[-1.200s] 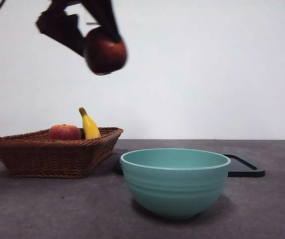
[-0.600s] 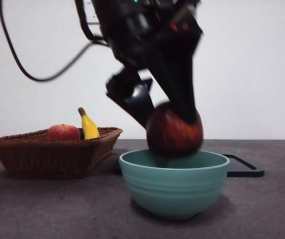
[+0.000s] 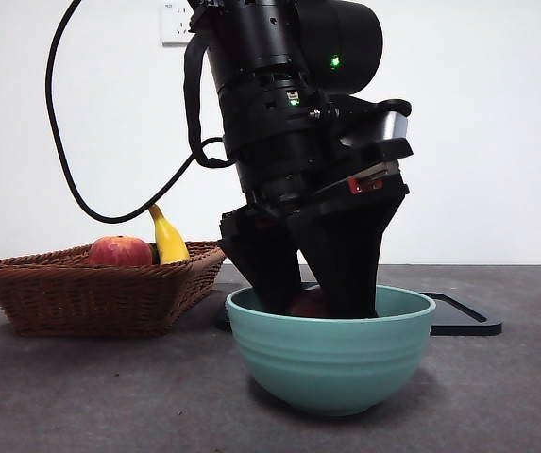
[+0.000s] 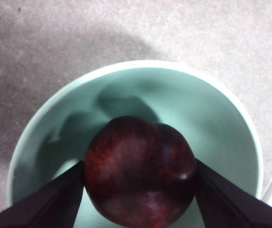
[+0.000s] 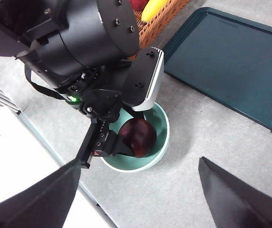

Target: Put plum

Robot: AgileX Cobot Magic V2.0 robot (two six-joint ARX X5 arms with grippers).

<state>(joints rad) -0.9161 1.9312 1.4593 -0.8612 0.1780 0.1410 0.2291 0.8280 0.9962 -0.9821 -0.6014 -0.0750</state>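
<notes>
The plum (image 4: 140, 171), dark maroon and glossy, sits low inside the teal bowl (image 4: 126, 64), gripped between the two jaws of my left gripper (image 4: 139, 183), which is shut on it. In the front view the left arm reaches down into the bowl (image 3: 331, 363), and only a sliver of the plum (image 3: 308, 304) shows above the rim. Whether the plum touches the bowl's bottom is hidden. From high above, my right gripper (image 5: 139, 160) stands open and holds nothing, looking down on the plum (image 5: 138, 137) in the bowl (image 5: 164, 142).
A wicker basket (image 3: 62, 293) to the left of the bowl holds a red-orange fruit (image 3: 121, 251) and a banana (image 3: 168, 238). A dark flat tray (image 3: 464, 316) lies behind the bowl to the right. The left arm's cable (image 3: 72, 179) loops over the basket.
The left arm swung from high above the basket to the bowl and lowered the plum from rim height down inside it. The bowl and basket stayed put.
</notes>
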